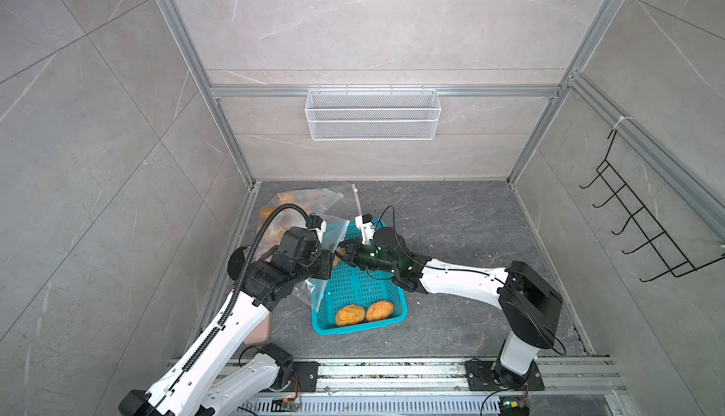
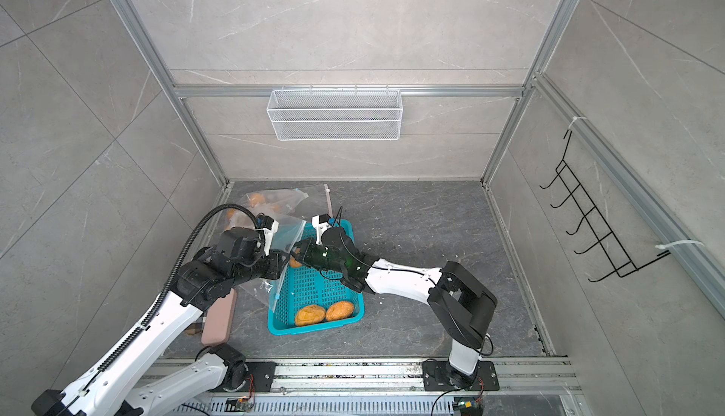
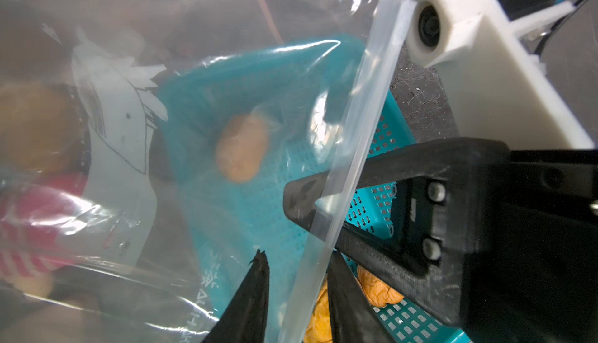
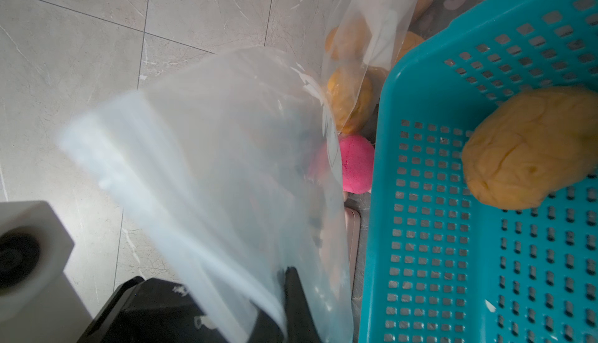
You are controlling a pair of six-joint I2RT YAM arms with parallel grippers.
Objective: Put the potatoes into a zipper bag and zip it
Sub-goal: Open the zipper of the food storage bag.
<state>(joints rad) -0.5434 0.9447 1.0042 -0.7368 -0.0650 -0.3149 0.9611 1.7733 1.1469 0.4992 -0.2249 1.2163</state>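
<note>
Closest to the lens in both top views: left arm [image 1: 219, 335], white with a black ribbed cable hose, slanting up from the front aluminium rail [image 1: 392, 371] along the left wall. Crowded wrist to wrist with the right arm [image 1: 463, 280] over the far left corner of the teal perforated basket [image 1: 359, 329]. On the white zip strip of the clear zipper bag [image 3: 278, 76], right gripper [image 3: 299, 200] clamped tight, film hanging from it. Beside it, left gripper [image 3: 297, 255] narrowly parted, one finger on each side of that same strip, not seen pressing it. Two wrinkled orange potatoes [image 1: 350, 315] side by side against the basket's near wall. A third [image 4: 530, 150] on the basket floor under the right wrist. More [image 1: 285, 200] seen through clear film at the back left near the corner post; same bag or a second one, cannot tell. Pink ball [image 4: 356, 163] just beside the basket's outer wall, flat pink case [image 2: 219, 316] along the left edge under the left arm. Little slack on the left: film, case and arm packed between basket and wall. Broad run of dark veined stone surface [image 1: 470, 237] from the basket's right wall to the right frame post. Grey marbled tile walls on three sides, white mesh basket [image 1: 372, 114] hung on the back rail, black wire hook rack [image 1: 647, 229] on the right wall.
</note>
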